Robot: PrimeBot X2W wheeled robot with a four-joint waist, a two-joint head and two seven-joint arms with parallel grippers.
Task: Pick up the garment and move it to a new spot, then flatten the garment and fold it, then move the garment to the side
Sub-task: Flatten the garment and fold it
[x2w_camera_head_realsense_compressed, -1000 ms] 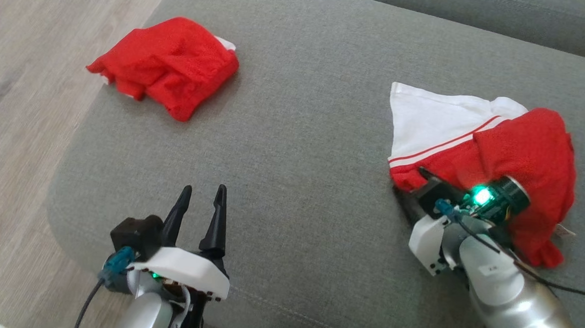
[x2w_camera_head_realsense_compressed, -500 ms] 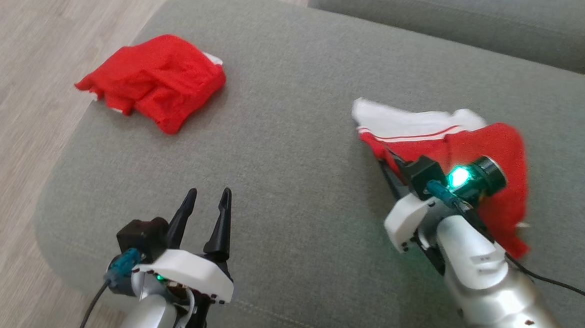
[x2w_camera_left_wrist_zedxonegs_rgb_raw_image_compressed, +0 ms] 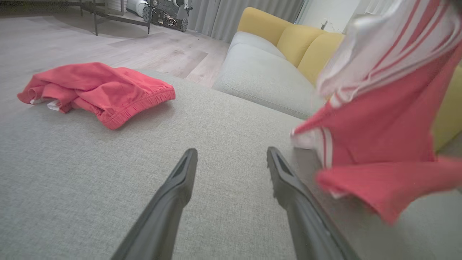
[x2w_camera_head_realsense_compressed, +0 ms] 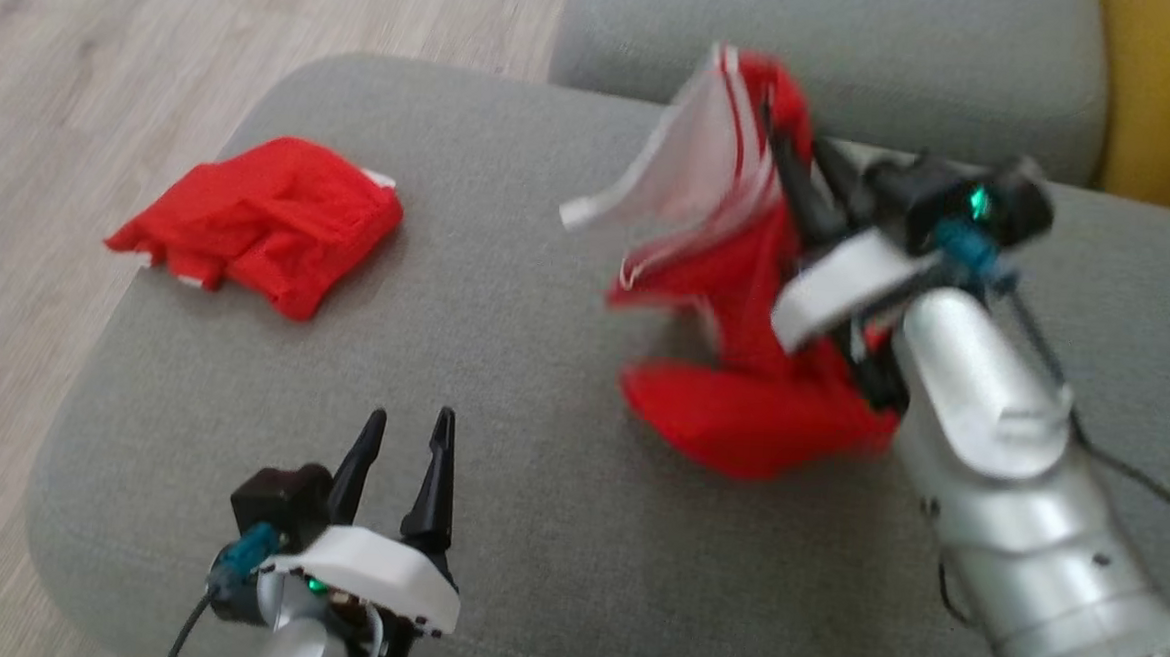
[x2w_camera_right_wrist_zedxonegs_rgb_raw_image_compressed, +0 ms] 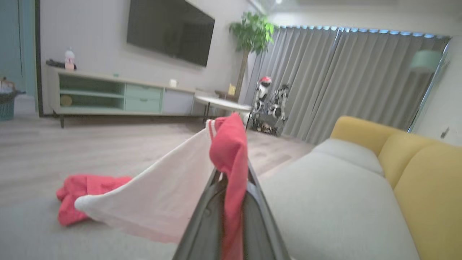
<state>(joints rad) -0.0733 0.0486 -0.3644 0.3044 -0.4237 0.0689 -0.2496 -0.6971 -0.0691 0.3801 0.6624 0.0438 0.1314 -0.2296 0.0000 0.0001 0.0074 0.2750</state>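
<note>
Looks like the pick-up step: right gripper (x2w_camera_head_realsense_compressed: 789, 164) clamped on the garment (x2w_camera_head_realsense_compressed: 741, 407) over the cushion (x2w_camera_head_realsense_compressed: 535, 526), left gripper (x2w_camera_head_realsense_compressed: 408, 421) gaping, next probably needs a bare landing spot.

- Lighting is even, soft and daylight-bright in all three views; there is no harsh glare on the grey cushion (x2w_camera_head_realsense_compressed: 536, 506).
- Head view: heavy motion blur over the lifted garment (x2w_camera_head_realsense_compressed: 746, 307) and the right forearm (x2w_camera_head_realsense_compressed: 991, 420). The floor (x2w_camera_head_realsense_compressed: 159, 46) is streaked, while the left gripper (x2w_camera_head_realsense_compressed: 409, 417) is fairly sharp.
- A faint, soft shadow edges the red heap (x2w_camera_head_realsense_compressed: 260, 221).
- The green indicator lamp (x2w_camera_head_realsense_compressed: 977, 200) blooms slightly.
- Left wrist view: the garment is smeared at the right edge, and the corners show wide-angle stretch.
- Right wrist view: hazy and soft overall. A bluish strip of lights (x2w_camera_right_wrist_zedxonegs_rgb_raw_image_compressed: 361, 30) glows above the curtains (x2w_camera_right_wrist_zedxonegs_rgb_raw_image_compressed: 343, 83).
</note>
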